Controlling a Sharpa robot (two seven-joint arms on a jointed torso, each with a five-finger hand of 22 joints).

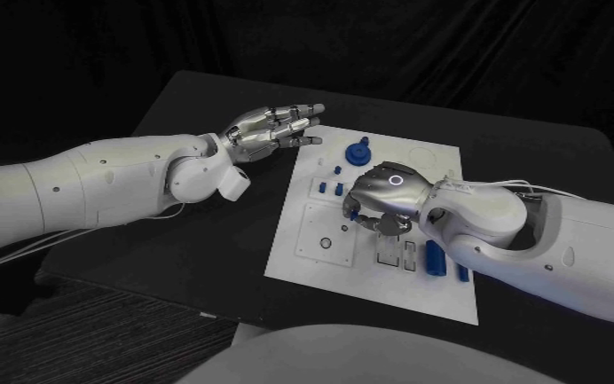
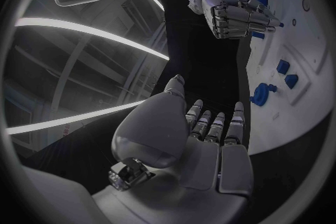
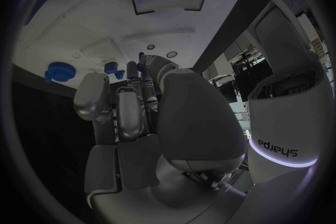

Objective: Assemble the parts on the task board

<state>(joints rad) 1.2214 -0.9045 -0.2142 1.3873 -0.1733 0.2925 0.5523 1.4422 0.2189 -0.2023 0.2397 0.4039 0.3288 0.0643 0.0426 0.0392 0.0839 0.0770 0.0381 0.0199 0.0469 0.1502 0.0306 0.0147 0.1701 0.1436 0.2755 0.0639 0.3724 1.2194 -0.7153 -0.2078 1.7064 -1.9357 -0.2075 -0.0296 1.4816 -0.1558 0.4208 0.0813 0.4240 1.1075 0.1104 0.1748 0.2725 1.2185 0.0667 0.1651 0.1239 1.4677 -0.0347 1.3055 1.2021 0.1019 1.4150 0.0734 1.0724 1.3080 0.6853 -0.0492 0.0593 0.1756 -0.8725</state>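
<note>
My right hand (image 1: 384,191) is over the middle of the white board (image 1: 442,300), fingers curled down and in. Something small and blue sits at the fingertips in the left wrist view, but I can't tell whether it's actually held. My left hand (image 1: 270,129) hangs above the black table (image 1: 179,251) just beside the board's far left corner, fingers apart and nearly straight, holding nothing. Round blue knob piece (image 1: 359,149) stands on the far part of the board, between my two hands. Small blue pieces (image 1: 330,188) lie just left of my right hand. Long blue piece (image 1: 435,260) lies near my right wrist, toward the board's near right side.
</note>
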